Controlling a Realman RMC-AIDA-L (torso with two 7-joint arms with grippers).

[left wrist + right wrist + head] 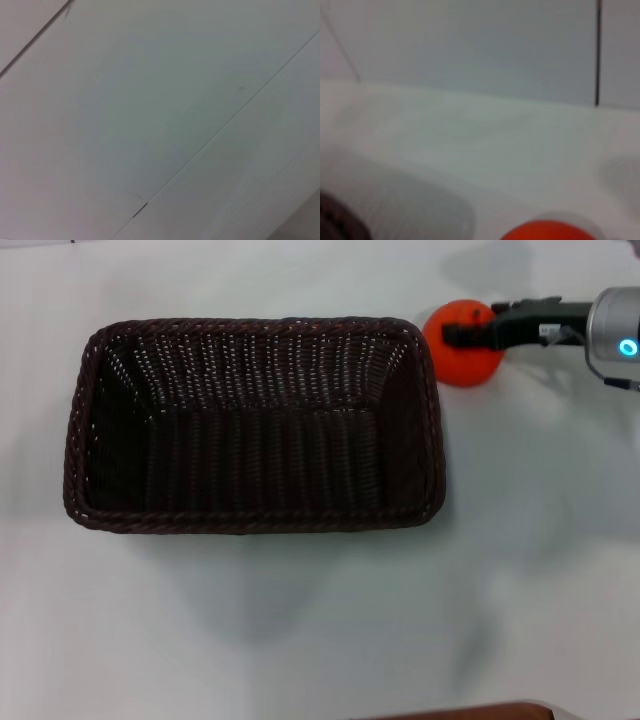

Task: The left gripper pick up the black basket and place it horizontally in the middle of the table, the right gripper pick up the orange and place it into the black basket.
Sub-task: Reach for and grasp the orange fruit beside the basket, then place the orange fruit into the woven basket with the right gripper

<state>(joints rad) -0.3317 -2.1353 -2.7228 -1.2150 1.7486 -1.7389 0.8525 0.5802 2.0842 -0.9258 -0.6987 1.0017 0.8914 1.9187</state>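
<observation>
Basket: the black basket [255, 425] is a large rectangular wicker container, very dark brown-black, with a braided rim and walls that slope in toward a smaller floor.
Basket weave: tight vertical ribs on the walls, with pale specks of the table showing through the gaps near the top of the far wall.
Basket axis: its long side runs left to right across the head view, mouth upward, sitting flat on the table [300, 630] at about the middle.
Basket contents: only its own woven floor shows inside.
Basket in right wrist view: a dark woven corner [337, 222] shows at the picture's edge.
Table: smooth, plain white to pale bluish, with soft grey shadows in front of the basket.
Orange: the orange [462, 345] is small, round and bright, lying on the table just outside the basket's far right corner, close to the rim.
Orange in right wrist view: only its rounded top [547, 232] shows, blurred.
Right gripper: the right gripper [462, 335] is black with a silver cuff and a lit blue ring, reaching in from the right with its dark tip over the orange; whether it is open or clamped cannot be told.
Left gripper: out of sight; its wrist camera shows only a pale flat surface [150, 100] crossed by thin seams.
</observation>
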